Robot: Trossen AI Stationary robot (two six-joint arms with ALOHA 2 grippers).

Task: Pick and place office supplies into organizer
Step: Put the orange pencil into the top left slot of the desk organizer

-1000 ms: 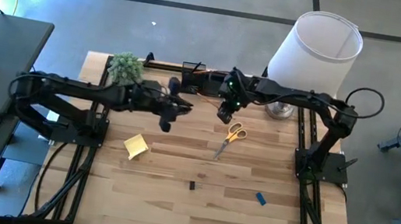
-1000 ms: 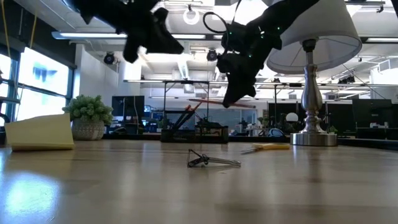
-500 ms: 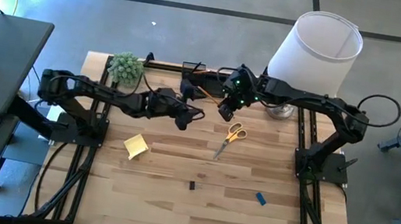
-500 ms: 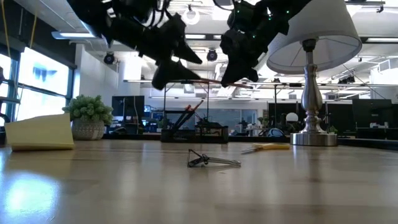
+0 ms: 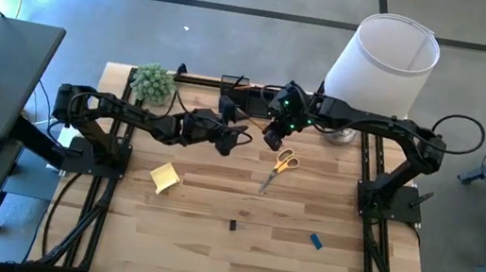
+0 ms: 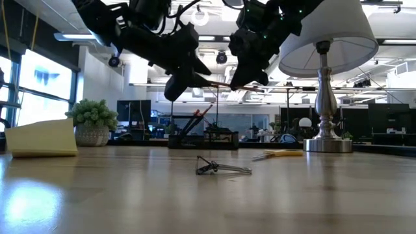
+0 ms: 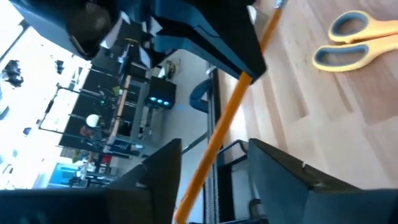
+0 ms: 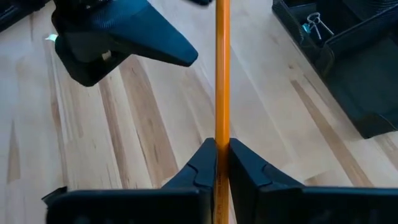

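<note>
Two dark arms meet above the rear middle of the wooden tabletop (image 5: 208,246). Largest on it is the white-shaded lamp (image 5: 383,56) at the right rear corner; the green plant (image 5: 152,80) stands at the left rear. Between them, along the rear edge, sits the black organizer (image 5: 235,92), with pens leaning in its taller section. The right gripper (image 8: 222,163) hangs in the air just in front of the organizer, its fingers pressed together on an orange pencil (image 8: 222,74). The left gripper (image 7: 211,165) faces it from the left at the same height, fingers apart, with the free end of the pencil running between them; contact cannot be judged. The yellow-handled scissors (image 5: 279,168) lie flat below and just in front of the right gripper. The yellow sticky-note pad (image 5: 164,177) rests left of centre. Nearer the front lie a small black clip (image 5: 233,224) and a small blue block (image 5: 315,241), well apart.
</note>
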